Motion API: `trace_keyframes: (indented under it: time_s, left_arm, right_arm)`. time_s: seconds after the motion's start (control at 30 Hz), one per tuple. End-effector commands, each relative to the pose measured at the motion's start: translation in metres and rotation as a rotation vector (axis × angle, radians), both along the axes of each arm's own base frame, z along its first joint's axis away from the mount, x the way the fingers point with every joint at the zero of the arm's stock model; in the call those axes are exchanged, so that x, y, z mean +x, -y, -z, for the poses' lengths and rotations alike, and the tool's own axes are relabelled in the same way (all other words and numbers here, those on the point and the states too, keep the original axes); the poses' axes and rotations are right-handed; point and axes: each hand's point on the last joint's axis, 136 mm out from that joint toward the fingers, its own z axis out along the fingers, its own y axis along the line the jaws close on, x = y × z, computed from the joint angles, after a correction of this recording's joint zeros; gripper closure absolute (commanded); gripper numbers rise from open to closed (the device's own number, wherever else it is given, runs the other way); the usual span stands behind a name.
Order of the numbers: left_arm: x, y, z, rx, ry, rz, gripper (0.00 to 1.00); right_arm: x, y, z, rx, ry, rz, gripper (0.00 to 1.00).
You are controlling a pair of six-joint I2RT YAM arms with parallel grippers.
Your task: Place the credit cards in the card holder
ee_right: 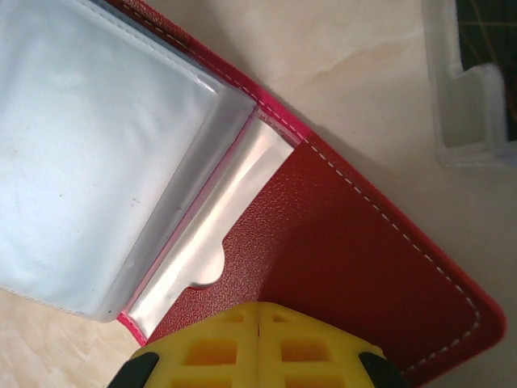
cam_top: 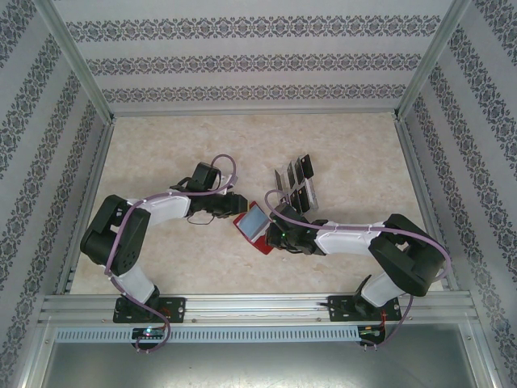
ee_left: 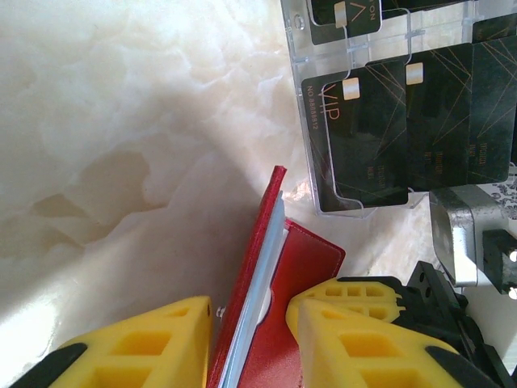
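The red card holder [cam_top: 250, 220] lies open on the table between my two grippers, grey inside up. My right gripper [ee_right: 258, 311] is shut, its yellow tips pressing down on the flat red flap [ee_right: 363, 242]. In the left wrist view the other flap [ee_left: 262, 242] stands up edge-on between the fingers of my left gripper [ee_left: 254, 319]. The jaws are open to either side of it, with a gap on the right. The right gripper's fingertips [ee_left: 347, 293] rest on the low flap just behind. Several dark credit cards [ee_left: 371, 137] sit in slots beyond the card holder.
The cards stand in a clear plastic slotted rack [cam_top: 297, 184], just behind and to the right of the card holder; its corner [ee_right: 464, 121] is close to the right gripper. Patterned walls and metal rails [cam_top: 89, 186] enclose the marble-look table.
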Motion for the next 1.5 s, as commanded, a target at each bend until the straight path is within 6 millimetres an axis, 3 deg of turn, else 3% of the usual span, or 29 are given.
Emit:
trace_keyframes:
  time_s: [0.0,0.37,0.53,0.67,0.8,0.97,1.13,1.27,1.47]
  left_arm:
    - [-0.005,0.005,-0.001,-0.022,0.0,0.025,0.66]
    - [-0.006,0.006,0.01,-0.013,-0.018,0.036,0.77]
    - [-0.006,0.006,0.01,-0.02,-0.018,0.039,1.0]
    - [-0.007,0.003,0.001,-0.02,0.007,0.018,1.0]
    - [-0.009,-0.015,-0.013,0.04,0.073,-0.05,1.0]
    - [-0.018,-0.049,-0.027,0.167,0.157,-0.155,1.0]
    - [-0.027,-0.073,-0.039,0.243,0.224,-0.233,1.0]
    - [-0.034,-0.08,-0.042,0.261,0.237,-0.267,1.0]
    - [-0.041,-0.078,-0.028,0.247,0.201,-0.344,1.0]
  right_arm:
    - [-0.045,0.057,0.067,-0.235,-0.203,0.014,0.97]
    - [-0.045,0.057,0.066,-0.234,-0.201,0.014,0.98]
    - [-0.045,0.056,0.066,-0.232,-0.201,0.01,0.98]
    - [-0.04,0.045,0.058,-0.208,-0.194,-0.03,0.95]
    - [-0.031,0.016,0.032,-0.135,-0.166,-0.121,0.88]
    - [-0.015,-0.023,-0.027,-0.015,-0.074,-0.214,0.76]
    - [-0.001,-0.036,-0.073,0.029,0.011,-0.228,0.67]
    - [0.004,-0.038,-0.086,0.04,0.039,-0.218,0.63]
    - [0.007,-0.044,-0.084,0.071,0.03,-0.192,0.62]
